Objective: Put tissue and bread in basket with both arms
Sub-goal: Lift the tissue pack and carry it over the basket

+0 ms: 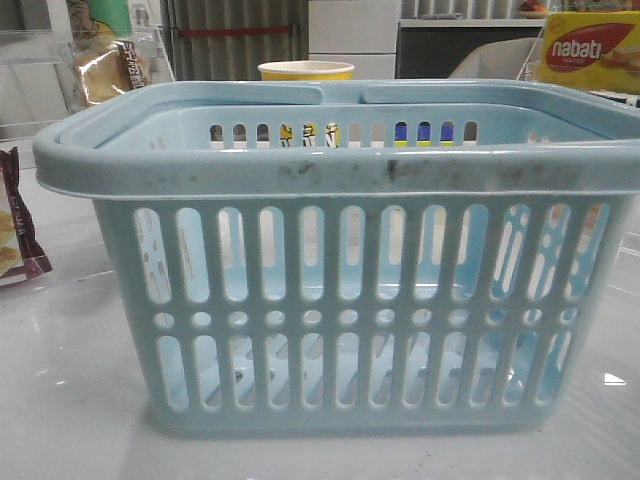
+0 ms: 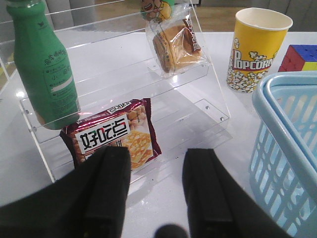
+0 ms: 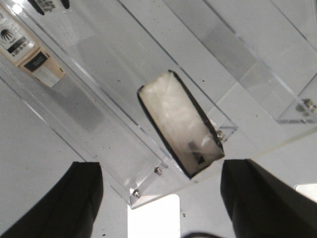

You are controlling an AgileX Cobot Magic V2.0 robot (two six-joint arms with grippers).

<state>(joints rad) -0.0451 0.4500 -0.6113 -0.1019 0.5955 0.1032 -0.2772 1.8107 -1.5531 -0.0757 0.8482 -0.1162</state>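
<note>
Grippers first. Left gripper (image 2: 156, 191) is spread, holding nothing; its black fingers (image 2: 111, 191) hang above the white table (image 2: 163, 208), and the gap between them lies just in front of a clear acrylic rack (image 2: 208, 99). A maroon snack packet (image 2: 111, 139) leans on the rack's lowest step, its lower edge partly hidden behind the left finger. A green bottle (image 2: 44, 69) stands on the rack beside the packet. Bread (image 2: 176, 44), golden-brown in a clear wrapper, leans on the upper step, well apart from the gripper. A yellow popcorn cup (image 2: 255, 49) and a colour cube (image 2: 299, 57) stand on the table beyond the rack. Basket (image 2: 287, 144) sits on the table beside the rack, near the gripper.

Right gripper (image 3: 158, 198) is also spread wide and empty. Tissue (image 3: 181, 124), a black pack with a white face, lies in a trough of a second clear rack (image 3: 99, 134), between the two fingers' lines and just beyond them. A cream box (image 3: 27, 49) lies further along the same rack.

Front view: the basket fills the frame, standing upright on the glossy grey-white surface, handles folded down, rim scuffed with dark marks; its floor is not visible from this height. A yellow Nabati box (image 1: 592, 50) stands behind it. Cabinets and a curtain form the room's background.
</note>
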